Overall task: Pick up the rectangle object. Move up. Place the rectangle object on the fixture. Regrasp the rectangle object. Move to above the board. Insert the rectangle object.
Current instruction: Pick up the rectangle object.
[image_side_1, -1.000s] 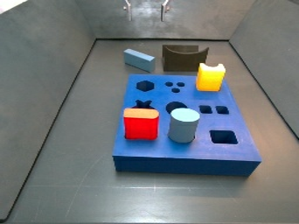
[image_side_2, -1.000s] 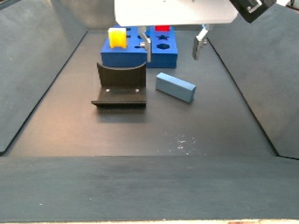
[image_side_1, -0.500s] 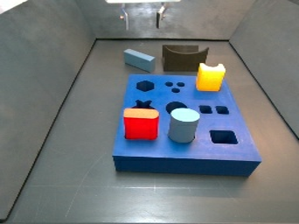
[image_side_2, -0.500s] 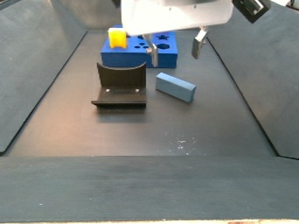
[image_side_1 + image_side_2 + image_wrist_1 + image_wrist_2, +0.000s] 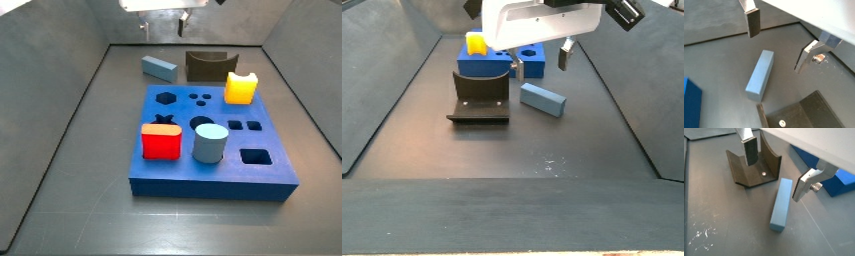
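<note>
1. The hand [image 5: 774,170] hangs in the air, its flat silver fingers [image 5: 753,22] spread apart, gripping nothing.
2. Below the gap lies the long, matte, light blue-grey rectangular bar [image 5: 761,74], flat on the dark floor [image 5: 724,213].
3. Just beside it stands the dark notched fixture [image 5: 751,170].
4. Farther off sits the royal-blue board [image 5: 214,140].
</note>
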You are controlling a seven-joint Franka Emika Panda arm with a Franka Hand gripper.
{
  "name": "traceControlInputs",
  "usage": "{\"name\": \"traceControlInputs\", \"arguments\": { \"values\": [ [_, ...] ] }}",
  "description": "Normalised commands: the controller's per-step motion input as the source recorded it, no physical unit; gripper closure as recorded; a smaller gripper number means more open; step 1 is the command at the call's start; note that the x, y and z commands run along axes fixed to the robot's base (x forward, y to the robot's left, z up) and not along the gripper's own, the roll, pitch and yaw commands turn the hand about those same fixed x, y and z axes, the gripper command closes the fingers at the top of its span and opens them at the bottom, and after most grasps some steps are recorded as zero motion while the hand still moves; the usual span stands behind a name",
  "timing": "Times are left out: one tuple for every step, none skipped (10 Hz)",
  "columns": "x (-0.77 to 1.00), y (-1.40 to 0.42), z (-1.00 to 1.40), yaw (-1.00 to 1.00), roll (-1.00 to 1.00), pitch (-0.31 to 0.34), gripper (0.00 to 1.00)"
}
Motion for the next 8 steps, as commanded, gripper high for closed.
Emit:
{"name": "traceControlInputs", "arguments": {
  "values": [
    [0.00,0.00,-0.23,1.00,0.00,-0.140,0.00],
    [0.00,0.00,-0.29,1.00,0.00,-0.131,0.00],
    [0.22,-0.04,-0.13,0.93,0.00,-0.080,0.00],
    [0.35,-0.03,-0.11,0.84,0.00,0.000,0.00],
    [0.13,0.00,0.08,0.15,0.00,0.106,0.00],
    [0.00,-0.07,-0.13,0.02,0.03,0.000,0.00],
    [0.00,-0.45,-0.71,0.00,0.41,-0.334,0.00],
    [0.01,-0.35,-0.77,-0.13,0.50,-0.246,0.00]
  ]
}}
